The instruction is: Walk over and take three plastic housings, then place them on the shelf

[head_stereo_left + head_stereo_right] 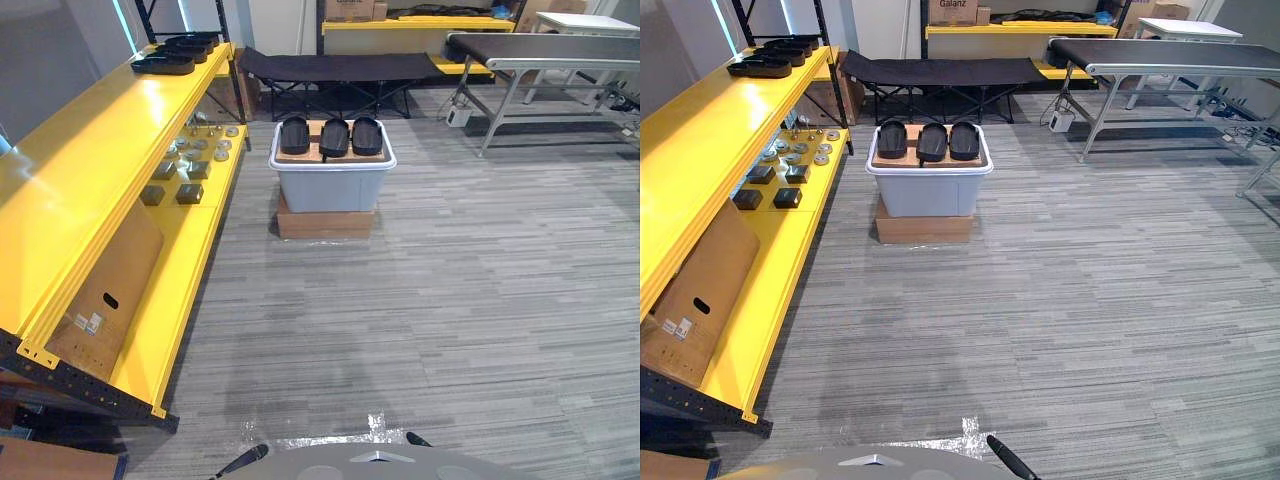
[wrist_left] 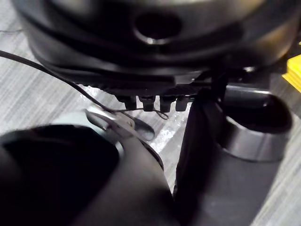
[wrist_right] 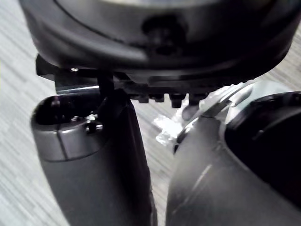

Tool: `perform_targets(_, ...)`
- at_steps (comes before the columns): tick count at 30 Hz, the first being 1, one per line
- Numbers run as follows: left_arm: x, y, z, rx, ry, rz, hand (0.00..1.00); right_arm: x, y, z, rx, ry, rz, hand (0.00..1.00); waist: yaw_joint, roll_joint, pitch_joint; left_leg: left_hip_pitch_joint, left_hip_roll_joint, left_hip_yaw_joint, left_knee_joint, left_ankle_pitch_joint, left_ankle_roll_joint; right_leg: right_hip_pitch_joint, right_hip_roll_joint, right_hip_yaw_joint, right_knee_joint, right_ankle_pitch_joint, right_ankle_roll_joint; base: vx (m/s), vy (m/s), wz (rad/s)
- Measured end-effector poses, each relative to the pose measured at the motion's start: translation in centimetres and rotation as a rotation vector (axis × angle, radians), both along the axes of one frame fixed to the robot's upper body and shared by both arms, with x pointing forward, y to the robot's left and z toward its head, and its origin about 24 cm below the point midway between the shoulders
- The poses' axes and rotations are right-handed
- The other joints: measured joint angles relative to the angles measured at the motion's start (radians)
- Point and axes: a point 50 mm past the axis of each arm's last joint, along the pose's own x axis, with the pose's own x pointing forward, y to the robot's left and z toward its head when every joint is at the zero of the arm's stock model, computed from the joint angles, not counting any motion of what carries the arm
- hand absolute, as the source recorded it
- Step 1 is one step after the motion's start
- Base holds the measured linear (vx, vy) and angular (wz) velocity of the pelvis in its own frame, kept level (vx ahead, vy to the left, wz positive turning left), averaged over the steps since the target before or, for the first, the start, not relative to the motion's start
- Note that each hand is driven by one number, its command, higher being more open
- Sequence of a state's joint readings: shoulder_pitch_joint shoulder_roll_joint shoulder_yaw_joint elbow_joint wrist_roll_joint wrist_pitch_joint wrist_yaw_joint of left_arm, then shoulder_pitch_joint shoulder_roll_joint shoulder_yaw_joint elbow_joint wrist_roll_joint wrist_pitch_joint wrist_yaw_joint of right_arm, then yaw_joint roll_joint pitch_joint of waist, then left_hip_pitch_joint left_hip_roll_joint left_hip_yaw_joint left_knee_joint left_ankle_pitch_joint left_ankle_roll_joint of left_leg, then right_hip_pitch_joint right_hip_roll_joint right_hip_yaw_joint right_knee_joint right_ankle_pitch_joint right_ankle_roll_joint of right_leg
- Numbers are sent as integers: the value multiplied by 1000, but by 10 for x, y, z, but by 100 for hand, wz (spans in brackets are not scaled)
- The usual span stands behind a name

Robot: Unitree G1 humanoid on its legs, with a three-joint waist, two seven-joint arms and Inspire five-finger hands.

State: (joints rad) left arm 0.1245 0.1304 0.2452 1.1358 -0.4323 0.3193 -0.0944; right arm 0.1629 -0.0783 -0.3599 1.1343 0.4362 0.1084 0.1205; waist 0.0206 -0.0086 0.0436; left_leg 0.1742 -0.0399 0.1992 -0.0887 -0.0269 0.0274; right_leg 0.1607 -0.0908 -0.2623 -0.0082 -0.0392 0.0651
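Three housings (image 1: 334, 137) are lying side by side atop a grey bin (image 1: 330, 188), near the yellow shelf (image 1: 90, 170). Left hand (image 2: 155, 28) and right hand (image 3: 160, 28) are hanging above the floor (image 1: 450, 300); both are empty, but whether they are open or closed cannot be determined.

Three black oval plastic housings (image 1: 334, 137) sat side by side on the grey bin's (image 1: 331, 188) cardboard top (image 1: 314, 155), near the yellow shelf (image 1: 90, 170).

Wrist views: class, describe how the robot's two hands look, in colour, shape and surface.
Both the left hand and the right hand show as a glossy black, rounded casing with a round recess near its middle and a row of small blocky nubs along its edge.
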Motion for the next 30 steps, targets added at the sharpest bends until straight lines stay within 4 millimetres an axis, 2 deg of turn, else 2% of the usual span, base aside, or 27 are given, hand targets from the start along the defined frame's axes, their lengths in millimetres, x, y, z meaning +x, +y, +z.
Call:
perform_targets(1,13,0,1,10,-38,-17,100,18,2,2,-10,-50,31,100,-4,-4,4,-4,-2,-1,0,0,0,-3,-1,-1,-2,1,2,0,0,0)
perform_targets(2,20,0,2,15,-59,-33,100,27,3,3,-15,-76,45,100,-5,-7,9,-5,-2,-1,0,0,0,-3,-1,-1,-4,2,3,0,0,0)
perform_targets(4,47,-2,6,34,-162,-66,100,66,2,12,-58,-191,84,100,-10,-12,20,-10,-5,-1,0,1,1,-6,-2,0,-11,7,10,-38,1,-1)
perform_targets(5,52,-3,7,41,-180,-84,100,75,1,15,-72,-222,86,100,-12,-12,20,-10,-6,0,0,1,1,-7,-3,1,-11,7,10,-40,10,0)
perform_targets(7,68,-6,11,35,-266,-66,100,109,-6,29,-91,-363,50,100,-26,-10,22,-19,-10,0,0,1,1,-23,-7,0,-11,7,10,-39,15,0)
perform_targets(11,90,-6,18,30,-355,-33,100,134,-17,43,-97,-459,21,100,-26,-12,42,-25,-14,0,4,1,2,-23,-8,1,-14,12,7,9,-1,0)
perform_targets(21,97,-2,22,92,-442,-36,100,130,-17,40,-82,-468,33,100,-50,-12,45,-19,-16,3,5,-1,-1,-21,-12,1,-15,35,6,-15,-1,-2)
perform_targets(27,120,-2,46,165,-663,-25,100,132,-17,49,-176,-565,8,100,-48,-11,49,-34,-22,11,4,3,5,-40,-19,8,-9,42,7,-122,15,-5)
perform_targets(30,120,-4,49,181,-682,-20,100,133,-15,54,-202,-586,22,100,-50,-4,51,-38,-20,13,3,4,7,-46,-17,10,-8,40,6,-93,-9,-3)
